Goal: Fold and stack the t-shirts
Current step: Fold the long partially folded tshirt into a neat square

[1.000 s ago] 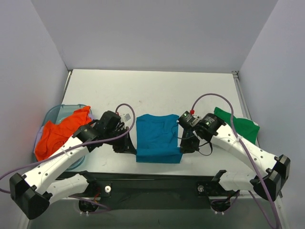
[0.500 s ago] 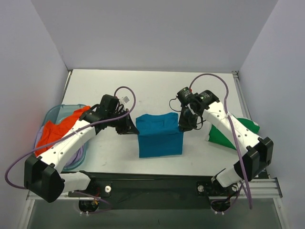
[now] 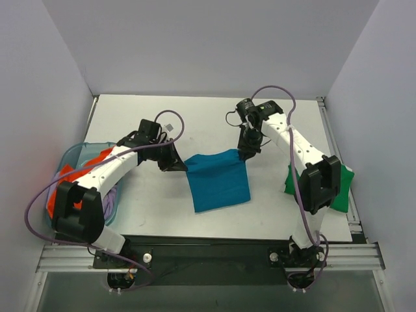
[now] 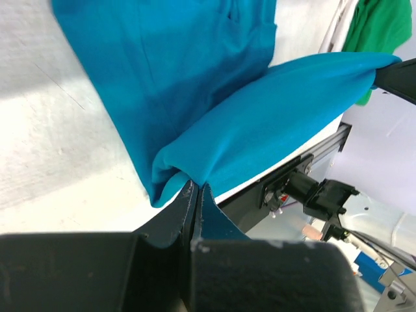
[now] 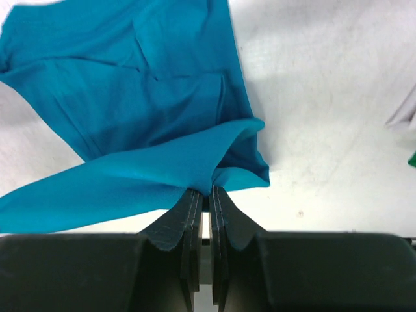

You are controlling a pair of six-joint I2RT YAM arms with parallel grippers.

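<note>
Three t-shirts (image 3: 220,183) (image 3: 291,182) (image 3: 97,158), one basket (image 3: 70,155).

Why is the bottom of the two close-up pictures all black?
Left wrist view: the left fingers, right under the lens, fill it, dark, while the blue t-shirt is bright. Right wrist view: same with the right fingers. Top view: even light, soft shadows.

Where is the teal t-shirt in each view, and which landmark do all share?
Top external: teal t-shirt at centre, far edge lifted.
Left wrist: teal t-shirt fills the upper middle, corner pinched at bottom centre.
Right wrist: teal t-shirt upper left and centre, corner pinched.
Shared landmark: white table.
</note>
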